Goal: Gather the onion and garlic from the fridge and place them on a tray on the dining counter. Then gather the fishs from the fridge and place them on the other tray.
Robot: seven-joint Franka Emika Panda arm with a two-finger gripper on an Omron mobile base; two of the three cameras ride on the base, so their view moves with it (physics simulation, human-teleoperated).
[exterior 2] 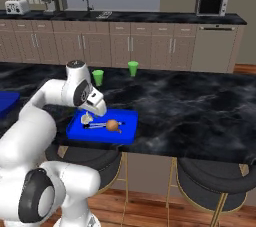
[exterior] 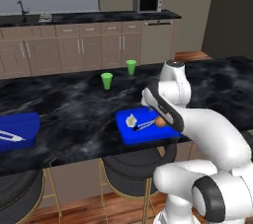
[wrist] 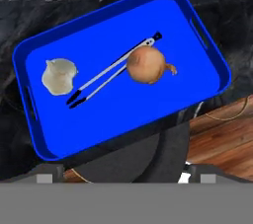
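Hand view, left to right on the blue tray (wrist: 207,77): garlic (wrist: 59,75) far left, silver tongs (wrist: 106,73) lying diagonally mid-tray, onion (wrist: 146,65) touching the tongs near their hinge end. Tray sits at the near edge of the dining counter (exterior: 64,104). Gripper hangs above the tray, jaws fully spread, holding nothing; onion lies below it, apart.

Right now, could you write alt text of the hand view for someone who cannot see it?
A blue tray on the dining counter, seen from above, holds the onion, a pale garlic bulb and slim tongs lying between them, touching the onion. Below the counter's edge are a dark stool seat and wooden floor.
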